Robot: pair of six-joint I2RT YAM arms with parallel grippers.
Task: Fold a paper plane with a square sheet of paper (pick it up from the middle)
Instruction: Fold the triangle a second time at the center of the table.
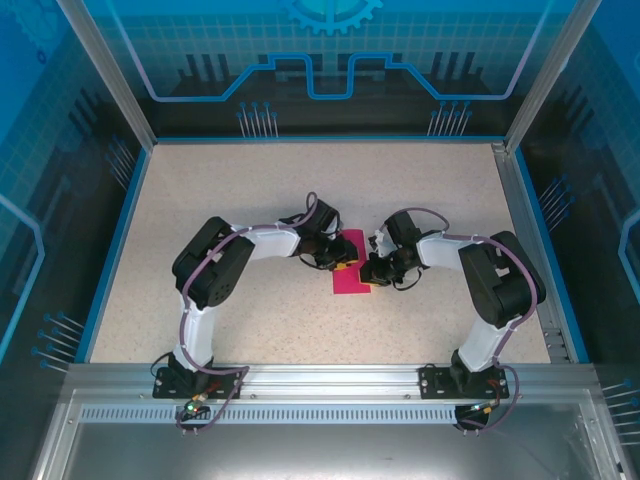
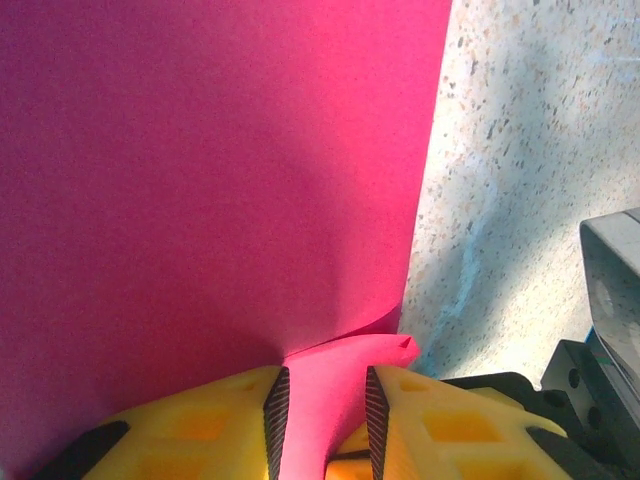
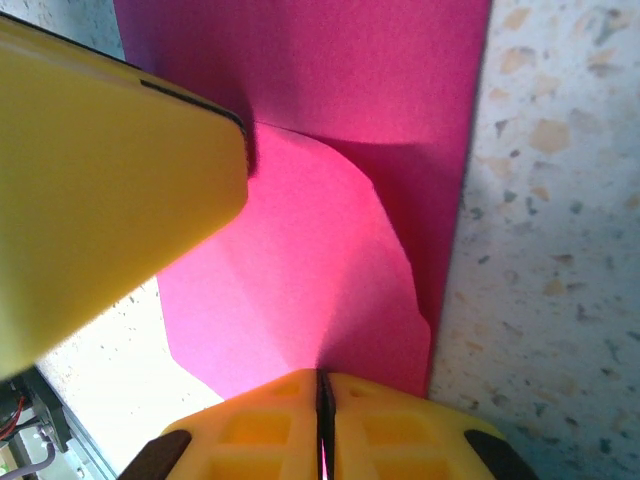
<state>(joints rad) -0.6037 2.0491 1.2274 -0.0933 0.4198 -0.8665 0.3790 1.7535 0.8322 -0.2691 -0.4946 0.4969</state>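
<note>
The square sheet of paper [image 1: 347, 276] lies in the middle of the table [image 1: 250, 180]. The right fingers [image 3: 322, 385] pinch tight on a curled-up bit of it. The left fingers [image 2: 322, 395] are a little apart, with a paper flap between them.

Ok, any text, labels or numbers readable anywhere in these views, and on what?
None to read. The paper is plain pink, the yellow fingers carry no marks, and the blue walls bear only a gear and line graphics, no letters.
</note>
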